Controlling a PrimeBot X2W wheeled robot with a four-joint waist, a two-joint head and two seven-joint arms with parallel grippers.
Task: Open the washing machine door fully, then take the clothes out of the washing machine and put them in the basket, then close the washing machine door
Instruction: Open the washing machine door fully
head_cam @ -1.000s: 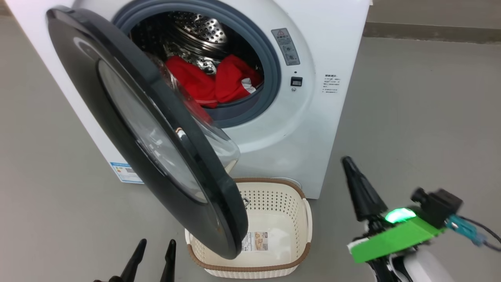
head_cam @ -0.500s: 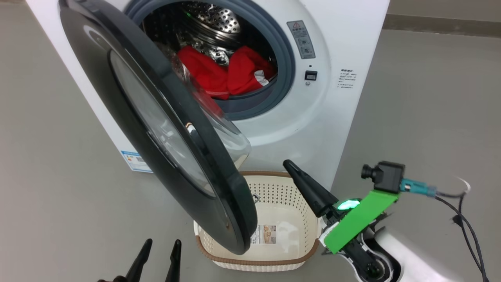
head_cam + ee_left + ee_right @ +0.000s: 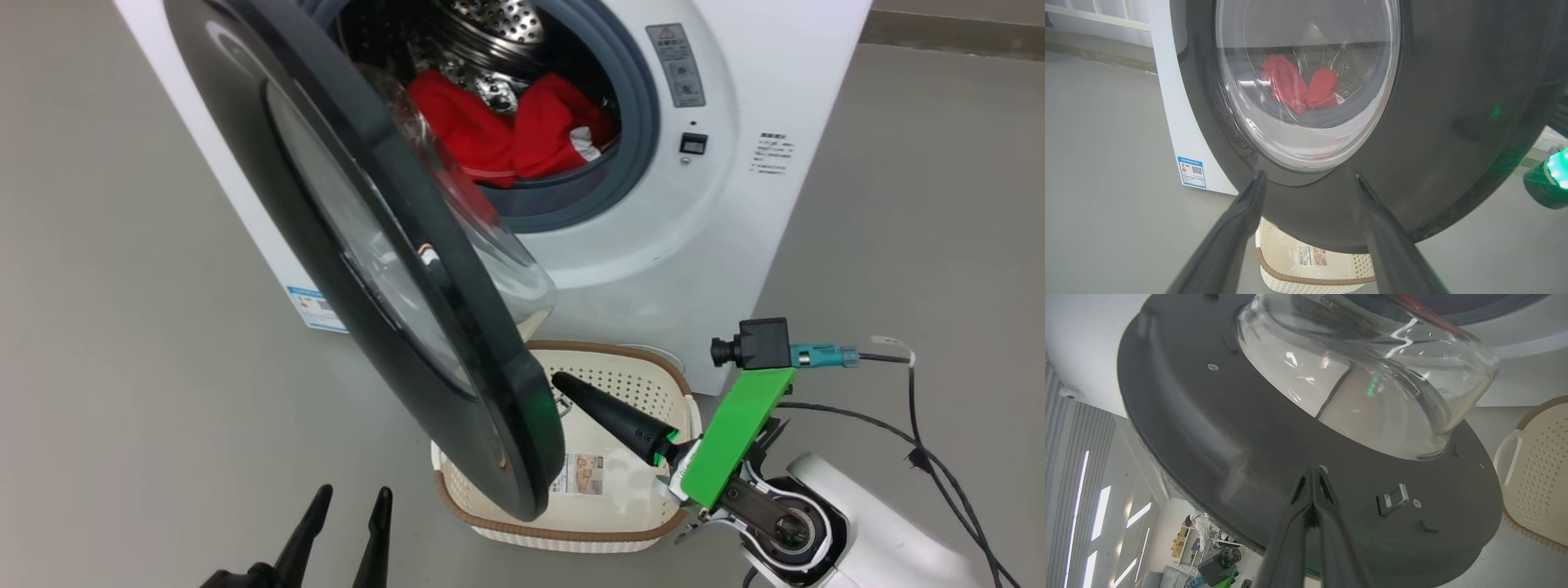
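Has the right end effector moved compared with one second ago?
Yes. Against the basket, the right end effector went left: from outside its right wall to above its inside, close to the washing machine door.

Washing machine (image 3: 784,98) labels (image 3: 674,65), print illegible

A smooth grey floor (image 3: 106,343) meets a dark skirting strip (image 3: 955,31), and a ribbed pale wall (image 3: 1061,428) carries bright vertical light strips (image 3: 1077,506)

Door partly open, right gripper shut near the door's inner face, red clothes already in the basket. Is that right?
Not quite: the clothes are still inside the washing machine drum, and the basket shows no garments, as the head view makes plain. The rest stands.
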